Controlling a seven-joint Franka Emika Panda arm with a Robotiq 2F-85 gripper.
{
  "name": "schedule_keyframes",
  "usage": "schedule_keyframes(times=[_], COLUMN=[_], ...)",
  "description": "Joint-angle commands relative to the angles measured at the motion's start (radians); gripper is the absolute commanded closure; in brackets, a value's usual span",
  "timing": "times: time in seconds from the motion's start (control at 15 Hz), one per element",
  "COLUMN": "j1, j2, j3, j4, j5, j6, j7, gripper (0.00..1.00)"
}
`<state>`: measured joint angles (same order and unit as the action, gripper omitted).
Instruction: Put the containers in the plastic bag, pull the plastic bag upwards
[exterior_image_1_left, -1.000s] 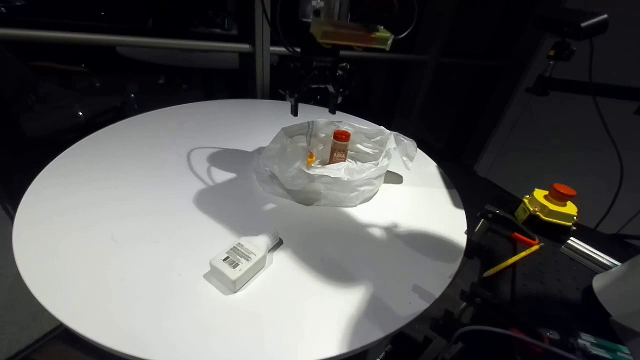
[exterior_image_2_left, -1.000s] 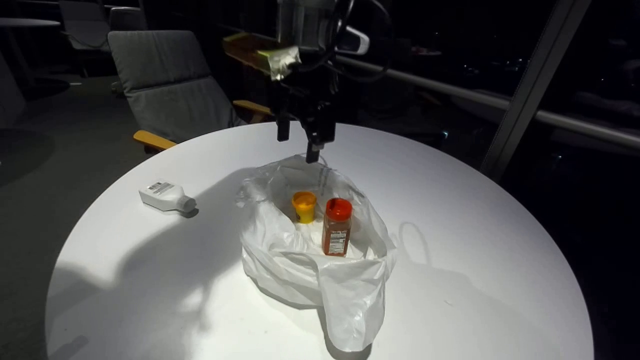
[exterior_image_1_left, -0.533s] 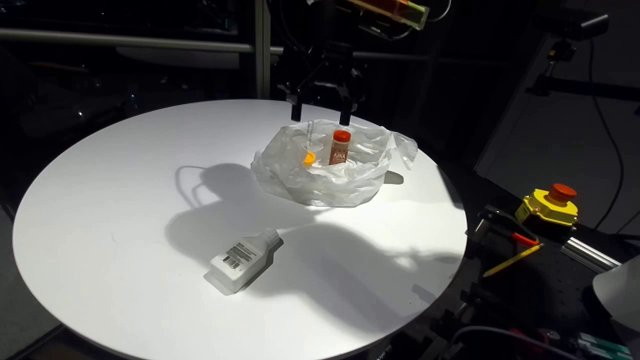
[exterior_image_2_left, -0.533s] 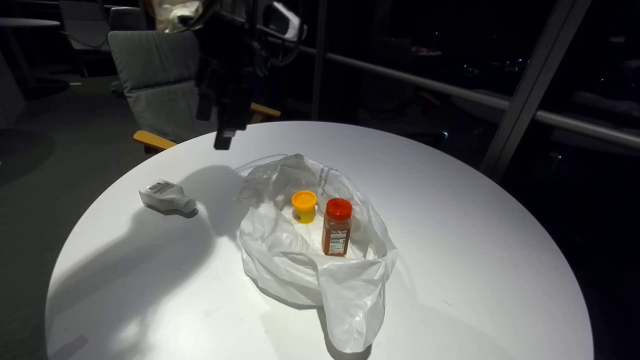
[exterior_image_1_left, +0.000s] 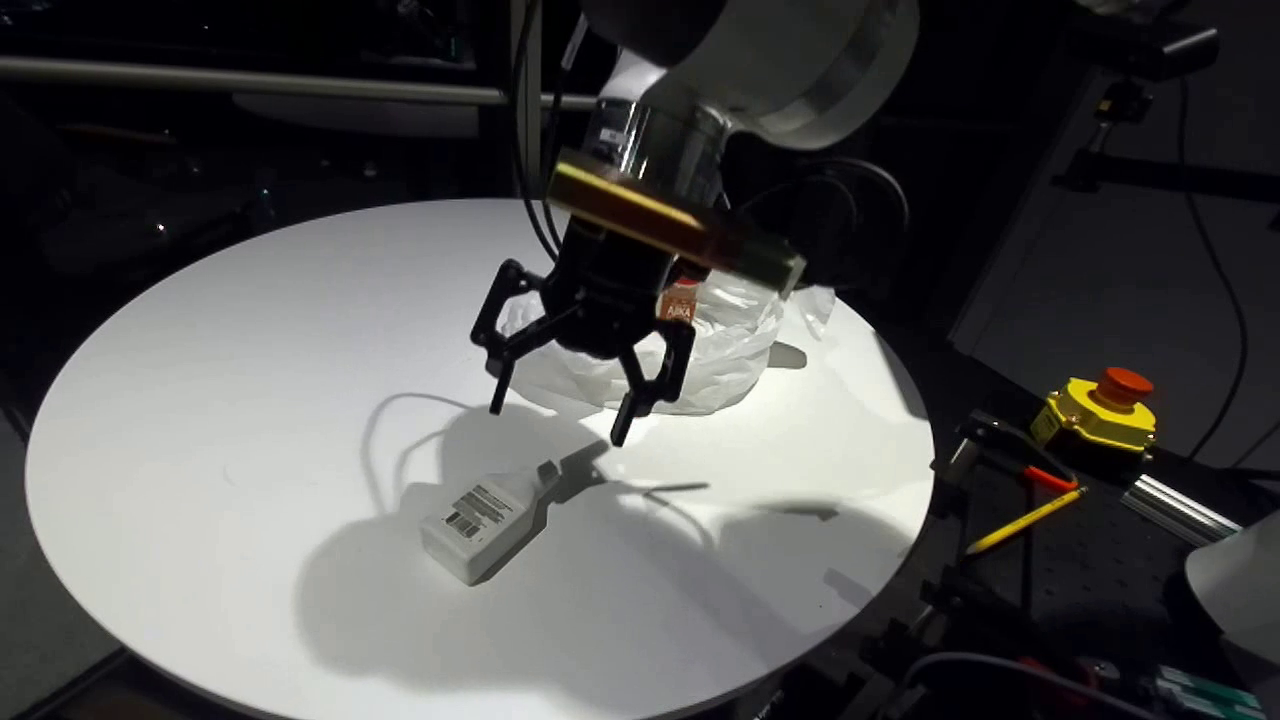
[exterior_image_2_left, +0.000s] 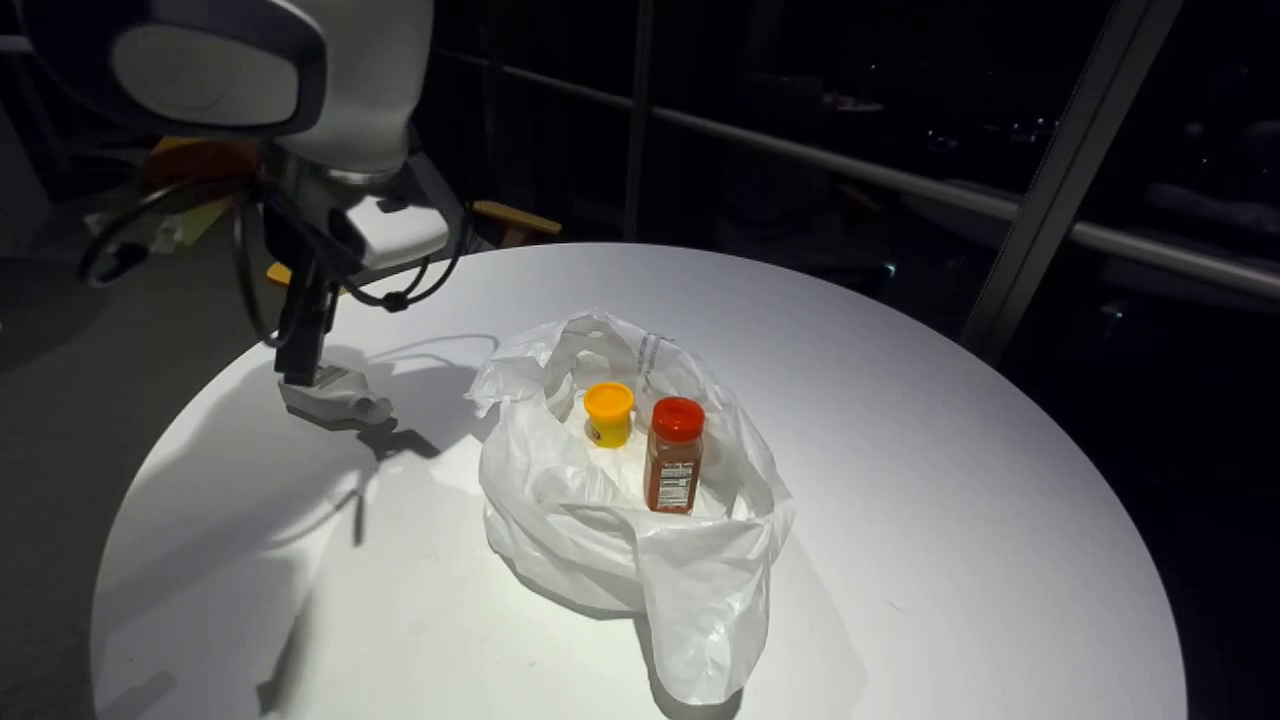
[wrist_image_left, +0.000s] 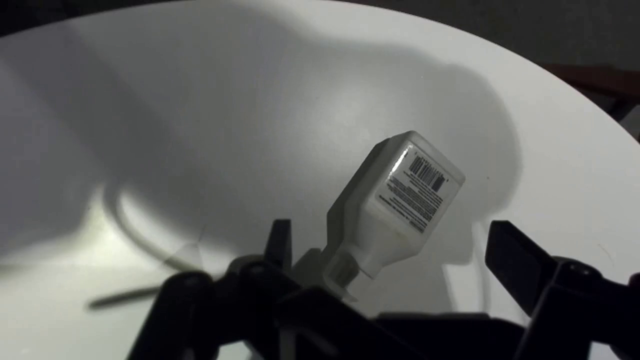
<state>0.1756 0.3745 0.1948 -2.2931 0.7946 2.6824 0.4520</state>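
Note:
A white bottle with a barcode label lies on its side on the round white table, in both exterior views (exterior_image_1_left: 475, 530) (exterior_image_2_left: 330, 397) and in the wrist view (wrist_image_left: 400, 200). My gripper (exterior_image_1_left: 558, 425) is open and empty, above and near the bottle's cap end; the wrist view (wrist_image_left: 390, 235) shows the bottle's neck between its spread fingers, apart from them. The white plastic bag (exterior_image_2_left: 570, 500) stands open on the table. In it a yellow tub (exterior_image_2_left: 608, 415) and a red-lidded spice jar (exterior_image_2_left: 674, 460) stand upright. The arm hides the tub and part of the jar (exterior_image_1_left: 679, 302) in an exterior view.
The round table (exterior_image_1_left: 250, 400) has a curved edge near the bottle. A bag flap (exterior_image_2_left: 705, 620) hangs out over the table. A yellow emergency-stop box (exterior_image_1_left: 1100, 412) and a pencil (exterior_image_1_left: 1027, 520) lie on a dark surface beside it. A chair arm (exterior_image_2_left: 515, 217) shows behind.
My gripper has moved away from over the bag to above the white bottle, and it has turned and stands open. The bottle, tub and jar have stayed in place.

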Motion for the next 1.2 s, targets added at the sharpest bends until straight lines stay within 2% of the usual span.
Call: schedule_keyframes(times=[0.0, 0.2, 0.4, 1.13], j1=[0.059, 0.126, 0.159, 0.263], j2=[0.072, 0.117, 0.149, 0.276], j3=[0.039, 0.022, 0.013, -0.088], j4=[0.026, 0.039, 0.058, 0.176], j5=[0.136, 0.155, 0.147, 0.070], j6=[0.156, 0.242, 0.293, 0.335], j7=[0.047, 0.117, 0.174, 0.366], gripper=[0.00, 0.00, 0.00, 0.00])
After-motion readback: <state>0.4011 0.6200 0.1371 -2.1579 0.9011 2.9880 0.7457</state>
